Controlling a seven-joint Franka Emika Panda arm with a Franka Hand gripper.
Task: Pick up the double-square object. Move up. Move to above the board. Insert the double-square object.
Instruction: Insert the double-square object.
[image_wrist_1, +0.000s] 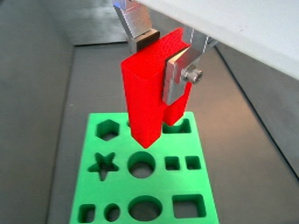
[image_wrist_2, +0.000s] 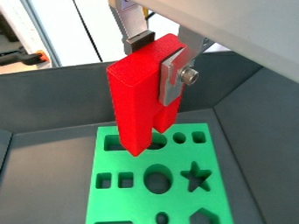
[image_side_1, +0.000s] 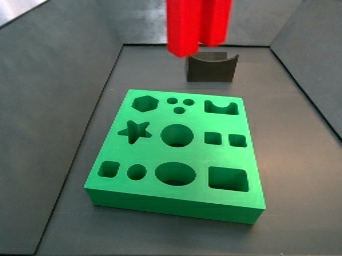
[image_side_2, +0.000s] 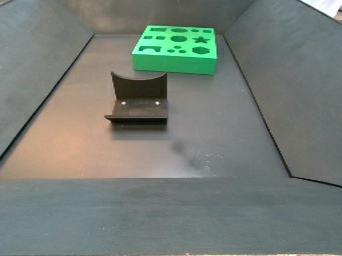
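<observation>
Above board (image_wrist_1: 117, 188), tool (image_wrist_1: 167, 54) points down, clamping double-square object (image_wrist_1: 149, 92) upright, clear of holes.

Both wrist views look steeply down past the gripper (image_wrist_1: 162, 59) onto the board (image_wrist_1: 140, 188), close up. A side view faces the board (image_side_1: 174, 150) near; another sees it (image_side_2: 177, 47) far off, beyond the fixture (image_side_2: 138, 98).

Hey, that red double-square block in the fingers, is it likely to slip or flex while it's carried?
Probably stiff: the double-square object keeps straight, sharp edges in the gripper above the board. It may slip somewhat: it looks like smooth plastic, and the fingers hold only near its upper end. Likely light, though that cannot be confirmed.
</observation>
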